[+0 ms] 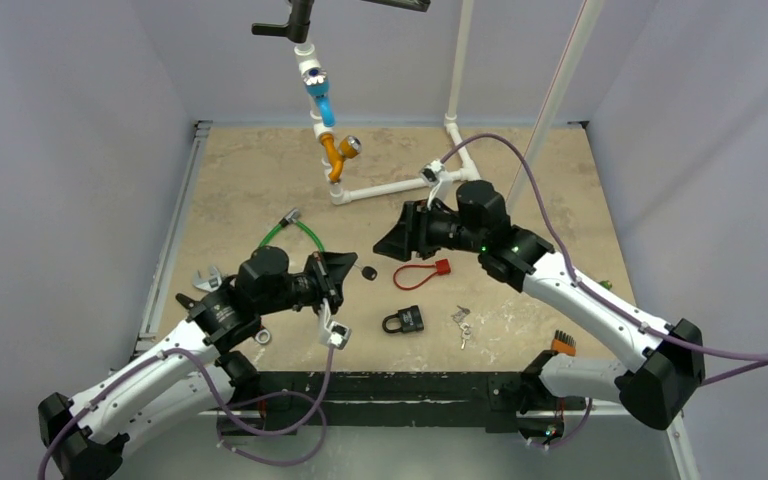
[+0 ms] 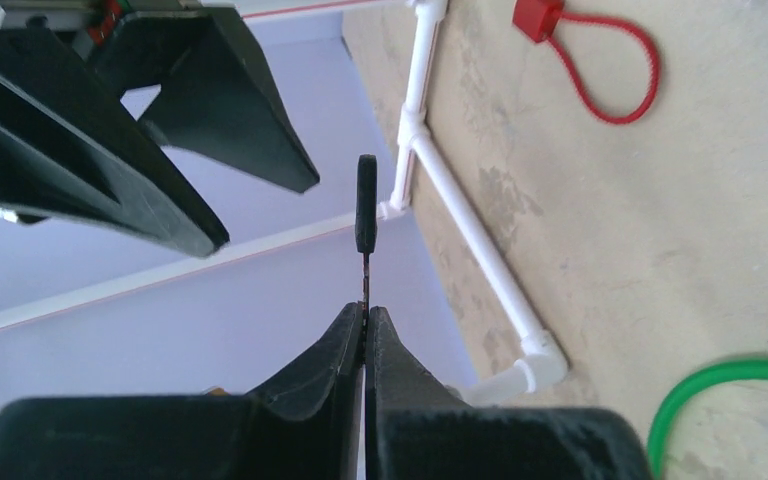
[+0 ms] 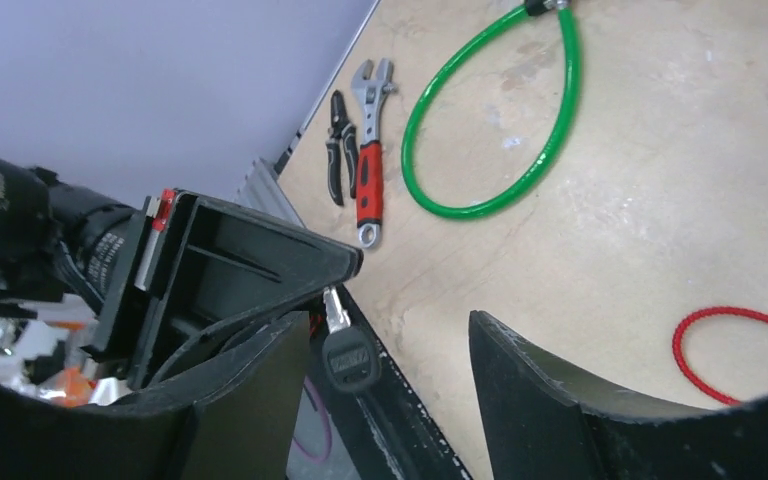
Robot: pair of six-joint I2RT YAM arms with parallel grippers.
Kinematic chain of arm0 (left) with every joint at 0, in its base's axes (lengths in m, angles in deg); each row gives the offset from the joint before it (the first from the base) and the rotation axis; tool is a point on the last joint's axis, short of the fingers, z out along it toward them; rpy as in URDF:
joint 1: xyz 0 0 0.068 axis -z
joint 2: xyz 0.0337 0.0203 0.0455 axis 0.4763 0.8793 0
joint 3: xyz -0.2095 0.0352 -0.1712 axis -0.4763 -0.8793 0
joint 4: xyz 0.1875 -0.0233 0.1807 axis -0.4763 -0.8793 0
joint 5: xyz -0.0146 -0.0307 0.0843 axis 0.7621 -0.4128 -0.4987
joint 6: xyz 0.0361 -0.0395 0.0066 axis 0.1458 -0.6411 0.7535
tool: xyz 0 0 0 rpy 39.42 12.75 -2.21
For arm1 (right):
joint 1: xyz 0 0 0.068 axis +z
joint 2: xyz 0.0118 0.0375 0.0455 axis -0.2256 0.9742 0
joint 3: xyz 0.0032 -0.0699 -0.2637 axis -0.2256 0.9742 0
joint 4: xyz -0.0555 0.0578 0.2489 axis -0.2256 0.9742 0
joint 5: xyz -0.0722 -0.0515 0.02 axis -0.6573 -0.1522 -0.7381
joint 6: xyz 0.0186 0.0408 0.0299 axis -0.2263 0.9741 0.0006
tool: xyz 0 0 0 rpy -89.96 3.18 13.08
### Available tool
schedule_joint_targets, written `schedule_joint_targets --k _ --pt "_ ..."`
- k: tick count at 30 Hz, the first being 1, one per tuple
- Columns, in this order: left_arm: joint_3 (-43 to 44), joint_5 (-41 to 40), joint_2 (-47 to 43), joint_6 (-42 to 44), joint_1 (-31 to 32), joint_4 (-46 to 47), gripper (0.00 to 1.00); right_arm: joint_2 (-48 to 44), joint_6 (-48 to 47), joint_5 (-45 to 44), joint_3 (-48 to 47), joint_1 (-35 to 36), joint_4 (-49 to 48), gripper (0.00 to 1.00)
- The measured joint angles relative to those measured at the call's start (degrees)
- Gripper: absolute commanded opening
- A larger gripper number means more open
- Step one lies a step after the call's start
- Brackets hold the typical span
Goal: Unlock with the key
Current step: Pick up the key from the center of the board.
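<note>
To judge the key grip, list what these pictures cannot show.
- Key teeth: left wrist view, blade edge-on, pinched in the left gripper.
- Padlock keyhole: top view, too small.
- Loose keys: top view, too small to count.
- Red cable loop: right wrist view, cut off by the edge and the right gripper.

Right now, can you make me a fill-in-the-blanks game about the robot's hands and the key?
The left hand is ____ on the key.
The right hand is ____.
The cable loop nearest the padlock is coloured ____.
Missing words: shut, open, red.
</note>
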Motion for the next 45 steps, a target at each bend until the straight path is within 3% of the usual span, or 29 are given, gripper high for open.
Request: schedule_joint_targets --k 3,11,20,27,34,39,45 --pt "-2.7 -3.1 1.2 2.7 0.0 7.1 0.0 -1.4 2.3 3.2 2.4 -3.7 -1.4 0.6" --pt "-4.9 -7.2 1.4 8.5 0.0 21.5 0.0 -1.0 7.7 15.2 8.9 -5.7 -8.4 0.61" --pt "-5.8 -7.5 -0.5 11.1 0.2 23.8 0.0 0.7 18.5 22.7 11.0 -7.0 -25.5 0.63" --pt "-5.8 -8.3 -0.5 11.2 0.6 23.9 0.0 3.2 23.9 24.2 11.0 -7.1 -35.6 0.58" --pt "-5.8 -9.1 -0.3 11.2 1.1 23.9 0.0 6.0 26.9 24.5 11.0 -7.1 -38.8 0.4" --pt "-5.8 -9.2 -0.3 11.4 1.2 24.7 0.0 6.3 28.0 24.2 11.0 -7.1 -40.5 0.0" --pt "-5.7 -10.0 0.4 11.6 1.2 26.0 0.0 6.5 28.8 24.0 11.0 -7.3 -41.2 0.0"
